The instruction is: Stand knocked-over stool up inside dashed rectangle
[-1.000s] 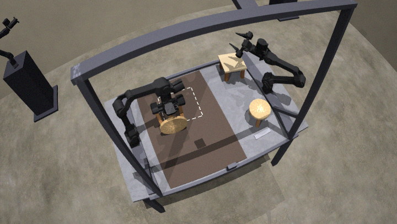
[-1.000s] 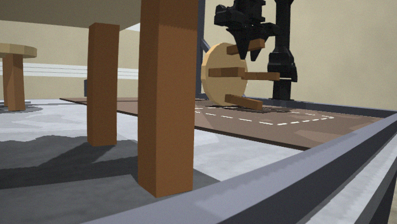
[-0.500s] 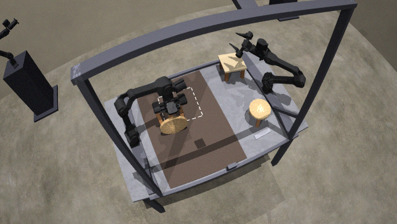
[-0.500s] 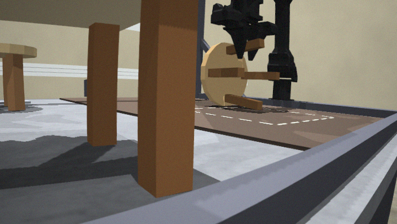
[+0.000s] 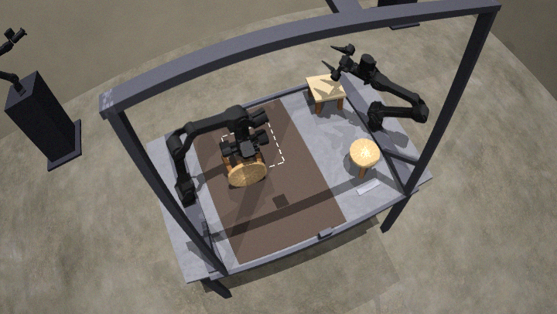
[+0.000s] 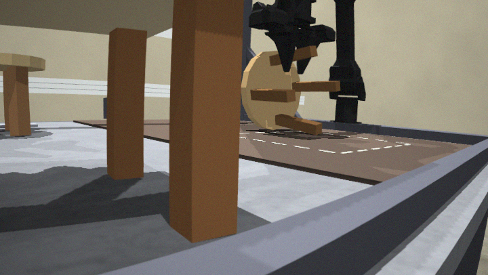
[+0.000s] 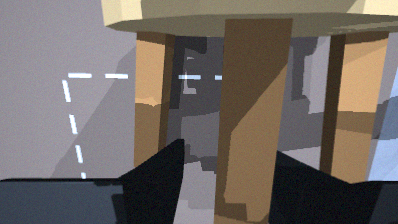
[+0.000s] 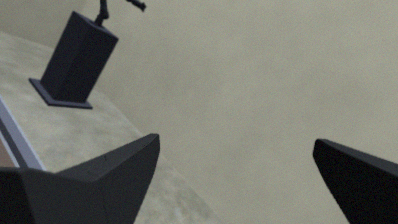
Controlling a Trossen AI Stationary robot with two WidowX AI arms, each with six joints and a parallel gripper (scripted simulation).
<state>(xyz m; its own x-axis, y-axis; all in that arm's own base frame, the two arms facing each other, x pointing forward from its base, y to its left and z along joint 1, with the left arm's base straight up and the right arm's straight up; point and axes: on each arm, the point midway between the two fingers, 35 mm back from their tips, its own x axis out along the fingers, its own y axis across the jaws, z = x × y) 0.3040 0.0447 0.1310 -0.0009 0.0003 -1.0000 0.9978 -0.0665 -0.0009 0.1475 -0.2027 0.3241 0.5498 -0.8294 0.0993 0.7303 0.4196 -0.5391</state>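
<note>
Light wood seat, round, four-legged: the knocked-over stool [image 5: 247,174] [image 6: 270,80] [image 7: 200,22] is lying on its side on the brown mat [image 5: 304,187] [image 6: 307,162] [image 7: 30,60], seat on edge, legs pointing roughly level toward the far rail as seen from above. Legs are reaching over the dashed rectangle [image 5: 284,159] [image 6: 341,152] [image 7: 73,125]; seat is sitting at its border.

Left gripper [image 5: 244,150] [image 6: 294,70] [image 7: 230,146] is coming down from above, part-spread, one finger each side of the uppermost leg [image 6: 309,53] [image 7: 255,100], a gap showing on one side; not pinching, as far as I'm seeing.

Left arm is clearly nearer. Right gripper [image 5: 327,54] [image 8: 236,139] is hanging well apart, spread wide, holding nothing.

Key relation: leg is running crosswise between the fingers, seat to one side. Next is probably closing, then swinging the legs downward; a loose pinch could be letting the stool roll.
</note>
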